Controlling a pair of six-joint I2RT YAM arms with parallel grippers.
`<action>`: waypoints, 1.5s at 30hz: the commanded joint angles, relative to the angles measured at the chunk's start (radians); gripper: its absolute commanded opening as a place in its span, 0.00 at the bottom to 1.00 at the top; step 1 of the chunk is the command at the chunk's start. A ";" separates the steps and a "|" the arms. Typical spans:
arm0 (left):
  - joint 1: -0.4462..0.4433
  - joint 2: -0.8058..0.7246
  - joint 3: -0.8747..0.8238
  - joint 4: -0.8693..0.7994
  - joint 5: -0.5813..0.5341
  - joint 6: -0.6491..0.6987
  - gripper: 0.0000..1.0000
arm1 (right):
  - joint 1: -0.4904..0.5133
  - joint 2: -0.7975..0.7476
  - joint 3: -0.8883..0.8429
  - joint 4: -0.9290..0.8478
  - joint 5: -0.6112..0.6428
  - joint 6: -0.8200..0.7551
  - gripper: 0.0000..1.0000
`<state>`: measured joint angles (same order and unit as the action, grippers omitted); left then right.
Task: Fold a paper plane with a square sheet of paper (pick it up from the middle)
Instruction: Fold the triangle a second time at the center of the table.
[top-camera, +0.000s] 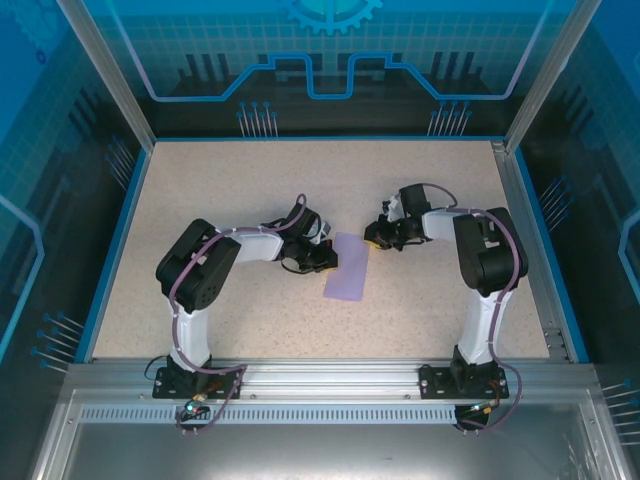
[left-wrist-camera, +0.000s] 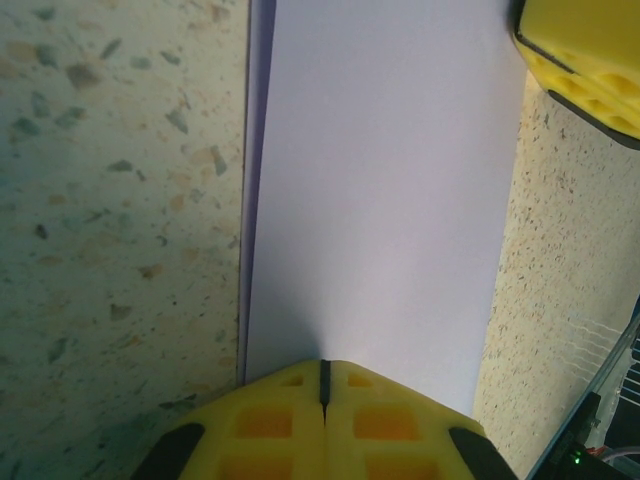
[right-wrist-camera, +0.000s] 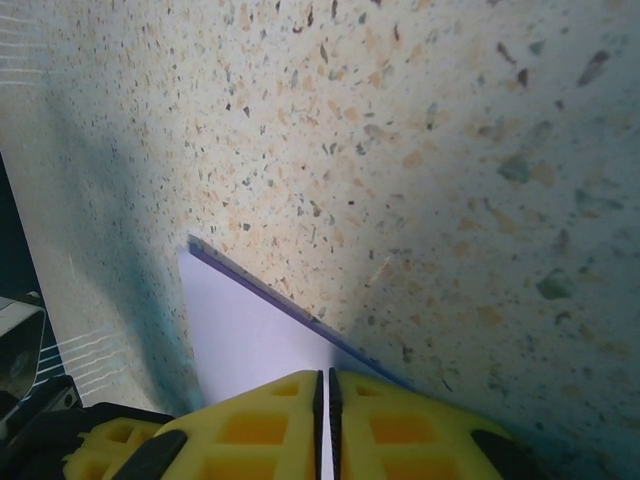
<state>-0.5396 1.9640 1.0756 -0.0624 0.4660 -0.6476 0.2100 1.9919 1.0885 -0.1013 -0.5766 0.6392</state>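
Observation:
The square sheet of paper (top-camera: 347, 267) is pale purple and lies flat on the speckled table as a narrow rectangle, two layers showing along its left edge (left-wrist-camera: 380, 200). My left gripper (top-camera: 329, 258) is shut, and its yellow tips (left-wrist-camera: 323, 365) rest on the paper's left long edge. My right gripper (top-camera: 373, 238) sits at the paper's far right corner. Its jaws (right-wrist-camera: 325, 375) stand together with only a hairline slit, over the paper's corner (right-wrist-camera: 250, 335). One of its yellow fingers (left-wrist-camera: 585, 60) shows over that corner in the left wrist view. I see no dart-shaped paper plane.
The speckled table (top-camera: 240, 190) has a blue rim and metal frame posts around it. Both arm bases are bolted to the aluminium rail (top-camera: 330, 375) at the near edge. Bare tabletop lies on all sides of the paper.

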 joint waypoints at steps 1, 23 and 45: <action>-0.004 -0.032 0.003 -0.090 0.003 0.018 0.00 | -0.005 -0.020 0.009 -0.034 0.004 -0.049 0.17; 0.134 -0.134 -0.003 -0.063 0.139 -0.079 0.48 | 0.179 -0.392 -0.285 -0.102 0.169 0.105 0.31; 0.126 -0.048 0.070 -0.085 0.174 -0.081 0.52 | 0.176 -0.269 -0.303 -0.047 0.133 0.083 0.30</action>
<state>-0.4080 1.8992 1.1175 -0.1272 0.6083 -0.7273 0.3809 1.7020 0.7982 -0.1520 -0.4313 0.7403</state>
